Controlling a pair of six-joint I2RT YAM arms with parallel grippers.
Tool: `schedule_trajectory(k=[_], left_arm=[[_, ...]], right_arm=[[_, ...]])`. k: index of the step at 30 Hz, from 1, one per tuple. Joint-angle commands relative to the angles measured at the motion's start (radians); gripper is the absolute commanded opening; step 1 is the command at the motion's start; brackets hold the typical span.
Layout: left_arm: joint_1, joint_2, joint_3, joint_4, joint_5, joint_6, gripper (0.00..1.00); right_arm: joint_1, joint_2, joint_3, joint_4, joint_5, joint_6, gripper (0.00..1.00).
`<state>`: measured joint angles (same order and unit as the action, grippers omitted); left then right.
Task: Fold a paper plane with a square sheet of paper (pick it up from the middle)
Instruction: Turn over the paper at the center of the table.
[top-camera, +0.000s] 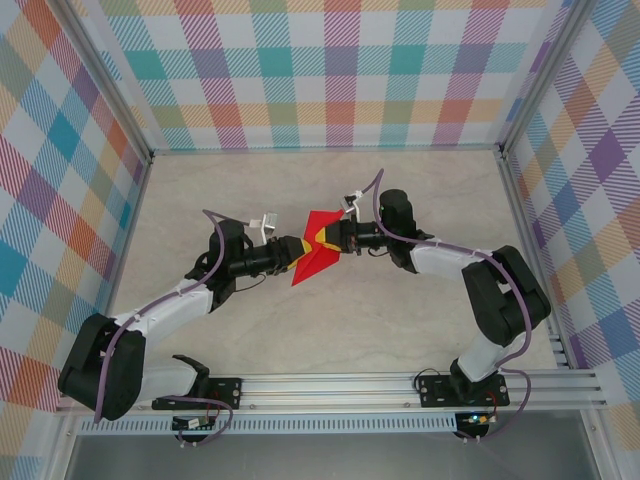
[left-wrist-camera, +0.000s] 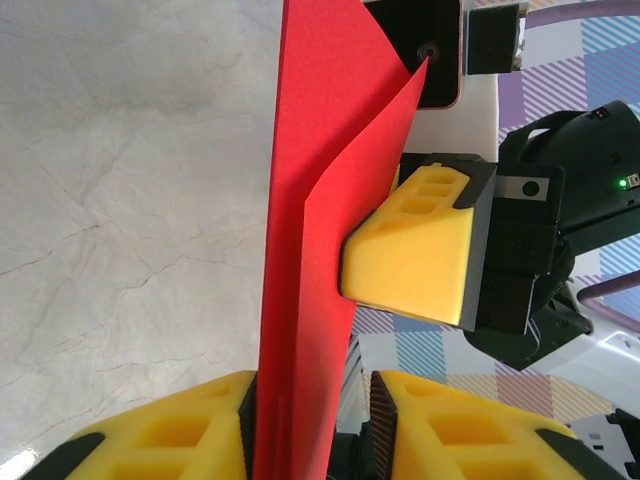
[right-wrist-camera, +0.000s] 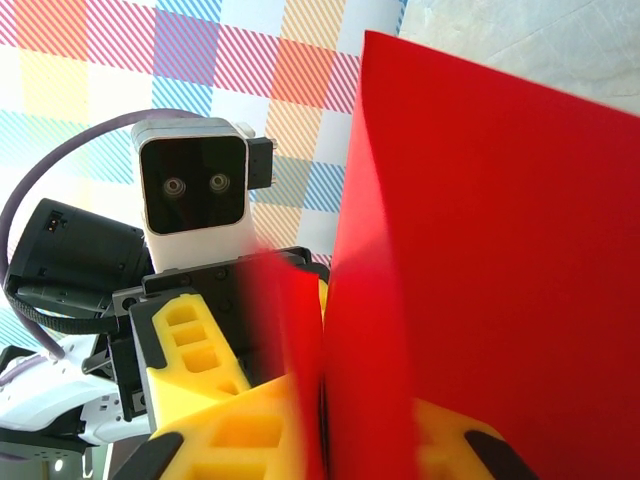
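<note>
Holding the sheet of paper (top-camera: 312, 256) up in the air over the middle of the table (top-camera: 400, 320), well apart from every edge and corner, so counting the pick-up as done. Pinching it with the right pincer (top-camera: 328, 238), pressed together on the red paper from the side toward the far right corner, and pressing one yellow pad (left-wrist-camera: 410, 250) flat against a layer, as seen from the left wrist. Straddling the same paper with the left pincer (top-camera: 296, 251) from the near left side: laying one finger (left-wrist-camera: 170, 440) against the sheet, setting the other just beside it and leaving a thin dark gap there. Cannot tell whether nipping the paper or merely bracketing it.

Showing two red layers meeting along a straight crease and splaying apart toward one end, so judging at least one fold as made. Looking, from above, like a broad creased shape with one sharp corner pointing toward the near edge, not like a slim dart. Judging the work as partway along at best: lifting done, first creasing done, nose folds perhaps begun. Leaving, by this reading, the narrowing folds, the wing folds and the pressing of the creases.
</note>
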<state>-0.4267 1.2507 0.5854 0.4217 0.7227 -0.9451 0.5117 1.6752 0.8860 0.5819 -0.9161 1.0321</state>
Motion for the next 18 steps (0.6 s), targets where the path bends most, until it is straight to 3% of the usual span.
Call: schedule_trajectory(k=[1, 7, 13, 18], left_arm=[[0.017, 0.007, 0.014, 0.011, -0.002, 0.017, 0.3], [0.017, 0.006, 0.022, -0.029, -0.011, 0.059, 0.11], [0.016, -0.043, 0.068, -0.267, -0.121, 0.248, 0.07], [-0.003, -0.074, 0.127, -0.494, -0.283, 0.453, 0.06]], right_arm=[[-0.005, 0.02, 0.024, -0.002, -0.025, -0.029, 0.13], [-0.014, 0.011, 0.01, -0.056, -0.004, -0.064, 0.21], [-0.028, -0.087, -0.011, -0.327, 0.165, -0.204, 0.48], [-0.032, -0.21, -0.024, -0.579, 0.412, -0.323, 0.7]])
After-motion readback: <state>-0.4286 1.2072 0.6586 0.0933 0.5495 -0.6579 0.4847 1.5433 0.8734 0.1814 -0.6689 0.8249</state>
